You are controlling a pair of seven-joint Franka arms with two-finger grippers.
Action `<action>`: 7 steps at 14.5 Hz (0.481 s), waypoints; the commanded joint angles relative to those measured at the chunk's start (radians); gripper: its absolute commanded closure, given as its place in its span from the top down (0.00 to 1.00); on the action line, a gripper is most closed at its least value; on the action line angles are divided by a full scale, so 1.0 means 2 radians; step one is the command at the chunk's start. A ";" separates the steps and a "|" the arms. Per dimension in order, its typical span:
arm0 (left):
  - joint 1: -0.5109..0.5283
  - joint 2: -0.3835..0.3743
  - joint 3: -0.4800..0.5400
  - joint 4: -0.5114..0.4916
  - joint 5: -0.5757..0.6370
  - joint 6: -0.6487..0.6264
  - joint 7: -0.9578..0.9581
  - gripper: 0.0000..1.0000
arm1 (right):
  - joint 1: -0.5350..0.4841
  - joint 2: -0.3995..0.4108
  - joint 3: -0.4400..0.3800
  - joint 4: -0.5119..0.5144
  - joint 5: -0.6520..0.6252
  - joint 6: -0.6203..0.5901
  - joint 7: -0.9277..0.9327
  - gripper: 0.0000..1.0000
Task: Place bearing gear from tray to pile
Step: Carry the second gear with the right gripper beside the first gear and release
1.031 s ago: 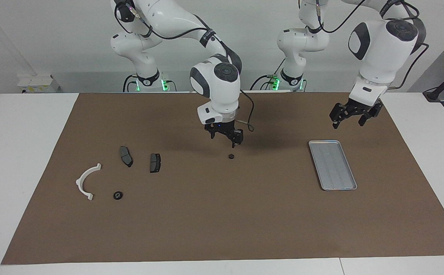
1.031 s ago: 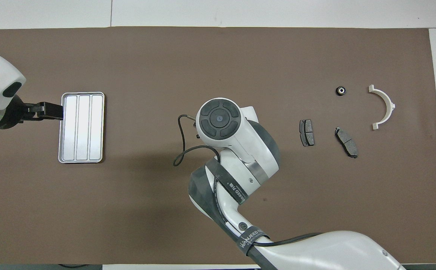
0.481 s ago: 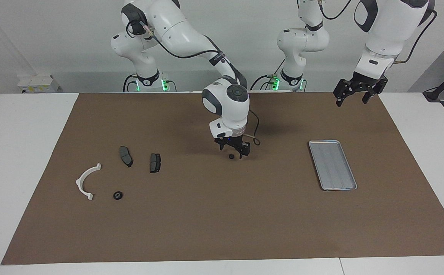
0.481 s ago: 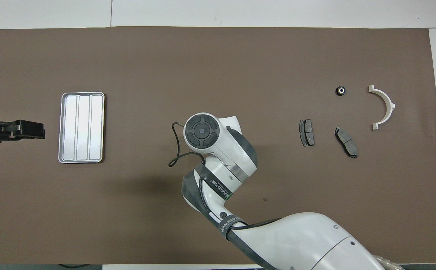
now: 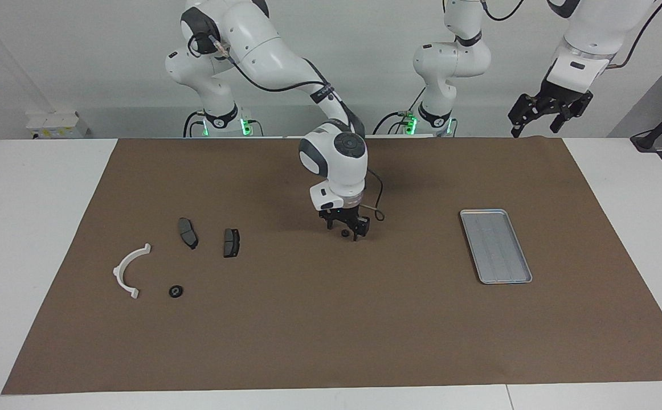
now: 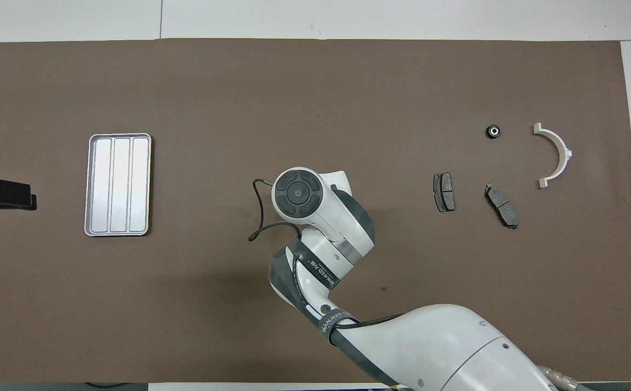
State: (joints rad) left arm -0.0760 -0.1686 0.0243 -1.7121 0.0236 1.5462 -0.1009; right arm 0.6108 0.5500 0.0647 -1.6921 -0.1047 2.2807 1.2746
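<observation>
The bearing gear [image 5: 344, 233], a small dark round piece, is seen only in the facing view, lying on the brown mat [image 5: 331, 319] at mid-table between the fingertips of the right gripper [image 5: 343, 229]. In the overhead view it is hidden beneath the right arm's wrist, and the right gripper is hidden there too. The gripper's fingers [image 5: 356, 230] are lowered to the mat on either side of the gear with a gap between them; whether the gear is already touched cannot be told. The gear lies well apart from the tray [image 5: 495, 245], which is set toward the left arm's end of the table and whose ribbed floor is shown bare in both views.

The left gripper [image 5: 542, 117] is held high over the mat's short edge at the left arm's end, with its fingers spread wide and nothing between them. In the overhead view only a dark part of it [image 6: 1, 194] is caught at the frame's edge, beside the tray.

The pile [image 5: 180, 259] is spread toward the right arm's end of the table: a white bracket [image 5: 129, 270], two dark brake pads [image 5: 188, 232] [image 5: 231, 242] nearer the robots, and a second small round gear [image 5: 176, 291] just beside the bracket. In the overhead view a pale centre is shown in that second gear [image 6: 493, 131], a detail not made out in the facing view.
</observation>
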 commanded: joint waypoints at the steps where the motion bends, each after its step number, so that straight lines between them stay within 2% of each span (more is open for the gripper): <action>1: 0.016 0.027 -0.011 0.040 -0.010 -0.026 0.006 1.00 | -0.003 -0.007 0.003 -0.011 -0.012 0.009 0.011 0.67; 2: 0.018 0.032 -0.013 0.049 -0.016 -0.029 0.006 1.00 | -0.003 -0.007 0.003 -0.011 -0.012 0.006 0.010 0.45; 3: 0.024 0.033 -0.013 0.052 -0.023 -0.028 0.007 1.00 | -0.003 -0.007 0.003 -0.011 -0.012 0.003 0.010 0.28; 4: 0.035 0.033 -0.024 0.052 -0.028 -0.026 0.008 1.00 | -0.003 -0.007 0.003 -0.010 -0.011 0.002 0.010 0.17; 5: 0.039 0.031 -0.030 0.051 -0.029 -0.022 0.008 1.00 | -0.003 -0.007 0.003 -0.010 -0.011 0.002 0.010 0.06; 6: 0.037 0.028 -0.031 0.049 -0.029 -0.020 0.009 1.00 | -0.004 -0.007 0.003 -0.009 -0.011 0.002 0.010 0.00; 7: 0.037 0.026 -0.031 0.049 -0.029 -0.022 0.011 1.00 | -0.004 -0.006 0.003 -0.008 -0.011 0.002 0.010 0.00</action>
State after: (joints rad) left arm -0.0284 -0.1217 -0.0156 -1.6423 -0.0152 1.5285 -0.0988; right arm 0.6101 0.5378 0.0644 -1.6930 -0.1051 2.2706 1.2746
